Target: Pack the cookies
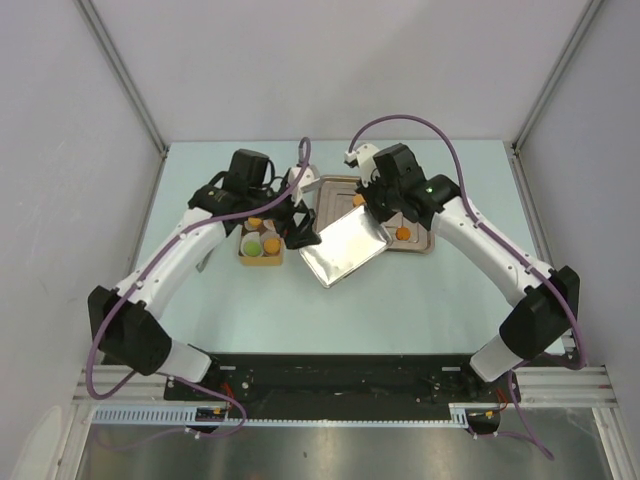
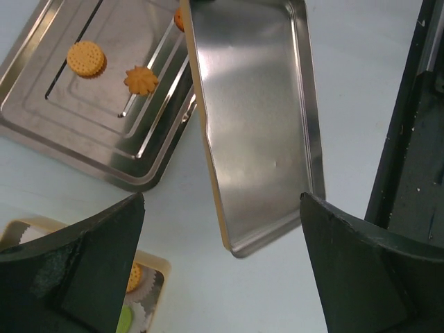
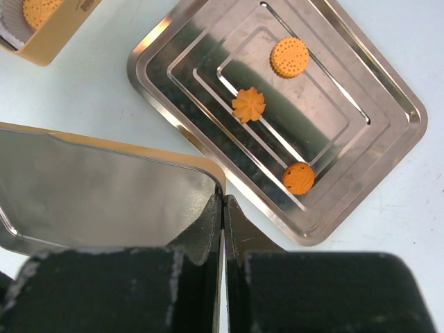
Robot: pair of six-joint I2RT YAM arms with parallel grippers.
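Note:
Three orange cookies lie on the steel tray [image 3: 374,139]: a round one [image 3: 289,57], a flower-shaped one [image 3: 248,105] and a small speckled one [image 3: 298,178]. More cookies sit in paper cups in the small tan box [image 1: 262,245], two orange ones [image 2: 133,277] and a green one [image 2: 125,320]. My right gripper [image 3: 223,201] is shut on the rim of a shiny metal lid [image 3: 104,187], holding it tilted between tray and box. My left gripper [image 2: 222,201] is open, and the lid's [image 2: 257,118] lower corner lies just beyond its fingers without touching them.
The tray [image 1: 335,190] sits at the back centre of the pale table, the box to its left. The lid [image 1: 345,250] partly overlaps the tray's left side. Both arms [image 1: 180,260] [image 1: 490,250] curve in from the near edge.

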